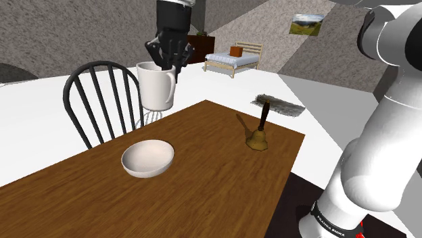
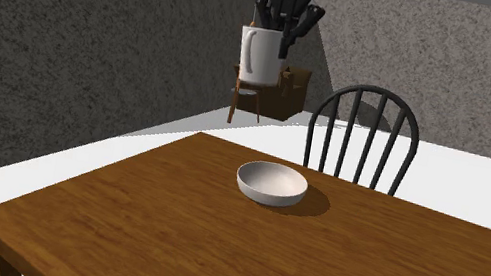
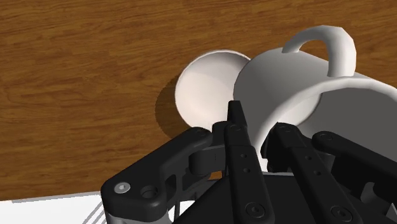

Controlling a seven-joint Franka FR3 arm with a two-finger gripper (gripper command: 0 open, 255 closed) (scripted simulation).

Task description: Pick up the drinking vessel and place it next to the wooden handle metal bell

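At the shoulder view's left, drawn up to the tabletop (image 1: pixel 203 196) edge: dark spindle-back chair (image 1: pixel 95 94). Next along, resting on the wood a little in from that same edge: white bowl (image 1: pixel 147 159), upright. Just past it and higher, lifted well clear of the tabletop near the chair-side edge: white mug (image 1: pixel 157 86), roughly upright. Gripped at the rim by the black gripper (image 1: pixel 173 67) coming down from above, jaws drawn narrow and pinching the mug's wall. Farther right, close to the tabletop's edge at the shoulder view's right and well apart from the mug: brass-coloured bell (image 1: pixel 258 135), standing with its wooden handle up.
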